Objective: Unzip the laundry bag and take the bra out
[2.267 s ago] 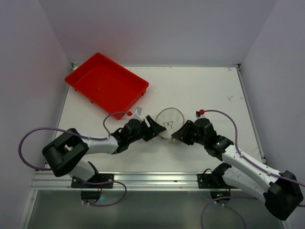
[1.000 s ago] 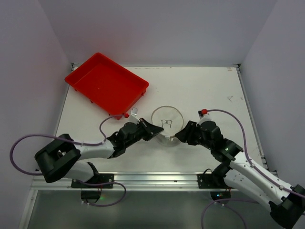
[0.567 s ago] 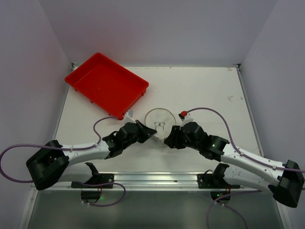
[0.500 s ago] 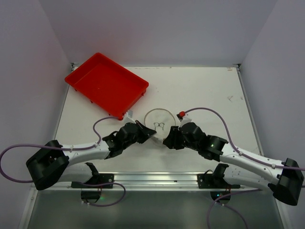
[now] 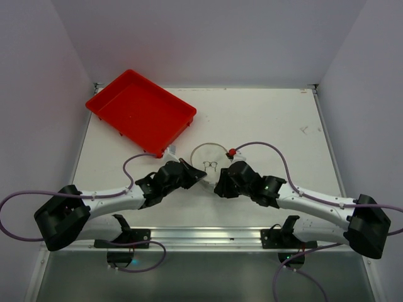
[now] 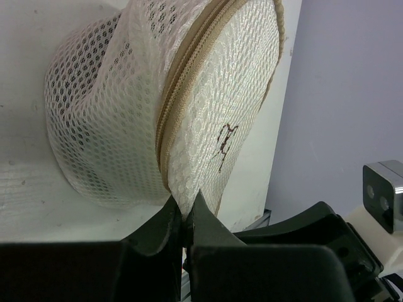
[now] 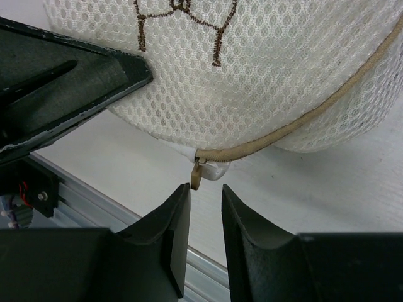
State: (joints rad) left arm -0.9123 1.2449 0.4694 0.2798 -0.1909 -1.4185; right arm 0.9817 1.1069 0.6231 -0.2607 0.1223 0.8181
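Observation:
The laundry bag [image 5: 211, 157], a white round mesh bag with a small dark bra drawing on its face, stands tilted on the table. My left gripper [image 5: 200, 176] is shut on the bag's near-left rim; in the left wrist view its tips [image 6: 186, 204] pinch the mesh [image 6: 214, 100] just beside the beige zipper [image 6: 173, 107]. My right gripper [image 7: 205, 189] sits under the bag's near edge [image 7: 264, 75], jaws narrowly open. The beige zipper pull [image 7: 196, 177] hangs at the tip of its left finger [image 7: 179, 207], not clamped. The bra is hidden.
A red rectangular tray [image 5: 141, 110] lies at the back left of the white table [image 5: 277, 119]. The metal rail of the table's near edge [image 5: 201, 236] runs in front of both grippers. Purple cables loop off each arm.
My right arm has swung left and in to the bag's near edge, its jaws narrowing. The bag and my left gripper shifted a little to the left, then held still.

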